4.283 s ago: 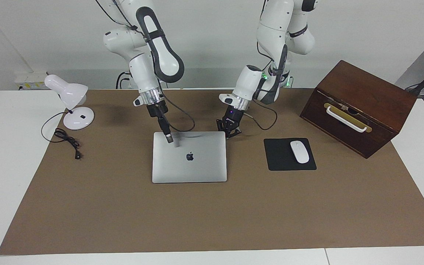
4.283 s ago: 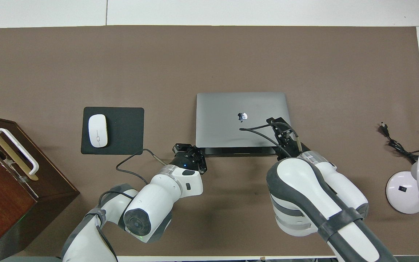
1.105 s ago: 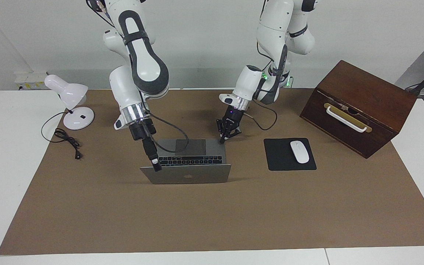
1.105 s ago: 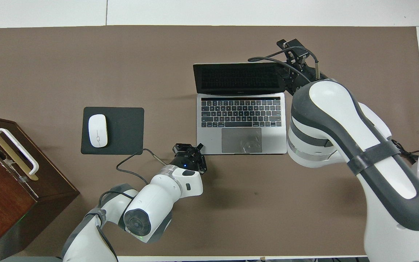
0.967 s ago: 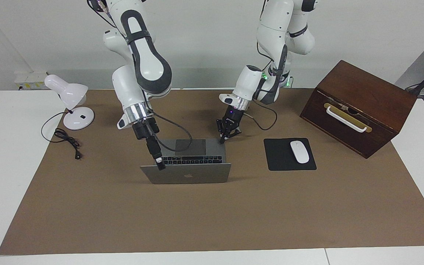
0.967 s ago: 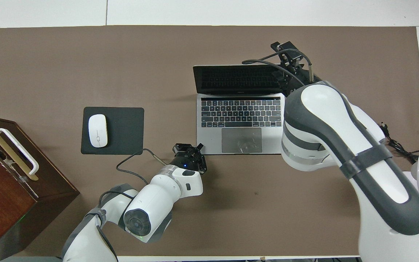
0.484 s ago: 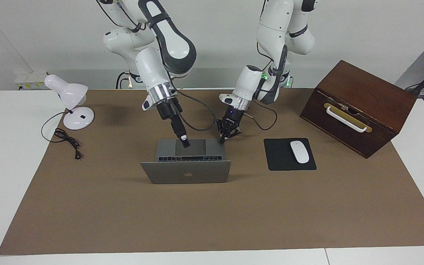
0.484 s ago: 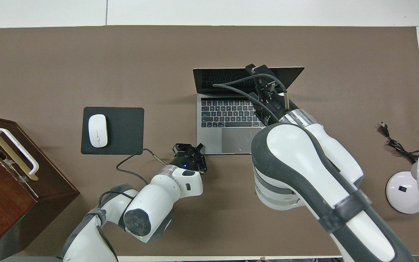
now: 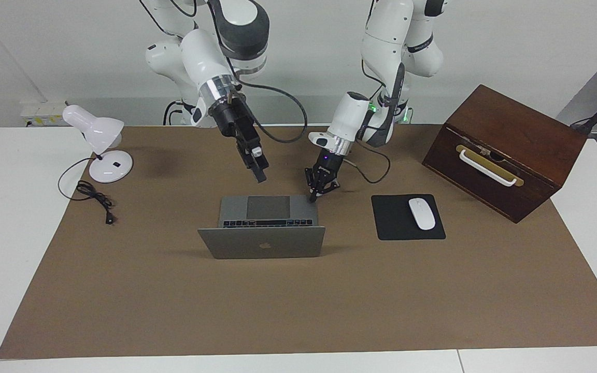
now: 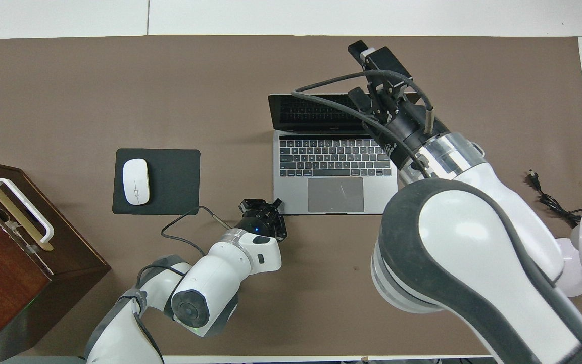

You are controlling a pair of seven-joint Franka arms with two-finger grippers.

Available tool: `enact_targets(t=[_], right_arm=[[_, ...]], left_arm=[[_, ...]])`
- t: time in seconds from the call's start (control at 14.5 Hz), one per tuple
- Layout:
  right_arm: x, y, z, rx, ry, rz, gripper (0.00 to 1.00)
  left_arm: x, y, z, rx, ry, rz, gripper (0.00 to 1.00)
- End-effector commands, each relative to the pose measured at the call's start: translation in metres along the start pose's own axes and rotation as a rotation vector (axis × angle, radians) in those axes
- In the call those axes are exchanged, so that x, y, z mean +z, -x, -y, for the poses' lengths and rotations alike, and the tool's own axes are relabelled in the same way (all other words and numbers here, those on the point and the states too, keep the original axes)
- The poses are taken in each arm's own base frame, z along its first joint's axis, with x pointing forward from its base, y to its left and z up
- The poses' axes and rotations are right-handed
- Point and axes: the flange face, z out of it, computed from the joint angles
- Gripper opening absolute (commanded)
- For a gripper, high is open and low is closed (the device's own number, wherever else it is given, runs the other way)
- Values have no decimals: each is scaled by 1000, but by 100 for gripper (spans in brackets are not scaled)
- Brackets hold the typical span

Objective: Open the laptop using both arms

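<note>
The silver-grey laptop (image 9: 262,247) (image 10: 335,188) stands open on the brown mat, its lid upright with the logo facing away from the robots and its keys and trackpad showing. My left gripper (image 9: 313,197) (image 10: 276,203) is shut, its tips down on the corner of the laptop's base nearest the robots, toward the left arm's end. In the air high above the lid hangs my right gripper (image 9: 258,171) (image 10: 362,72), open, holding nothing and touching nothing.
A black mouse pad (image 9: 394,225) with a white mouse (image 9: 422,213) lies beside the laptop toward the left arm's end, next to a dark wooden box (image 9: 506,150). A white desk lamp (image 9: 96,140) and its cable (image 9: 94,199) sit toward the right arm's end.
My right gripper has left the lid's corner and risen. The lid stays open. The left gripper has not moved.
</note>
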Motion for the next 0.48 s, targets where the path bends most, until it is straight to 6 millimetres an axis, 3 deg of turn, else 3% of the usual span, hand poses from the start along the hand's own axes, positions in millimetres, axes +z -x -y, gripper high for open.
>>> enact_targets(t=[0.0,0.21,0.41], right_arm=[[0,-19,56,-171,-103,5,100],[1,-68,99,-405,-133,56,100],[-7,-133,139,-610,-62,115,100]], left_arm=[[-1,-3,11,-26,-22,-13,0],[-8,-10,17,-51,-27,-17,0],[-24,-28,19,-98,-16,-6,0]])
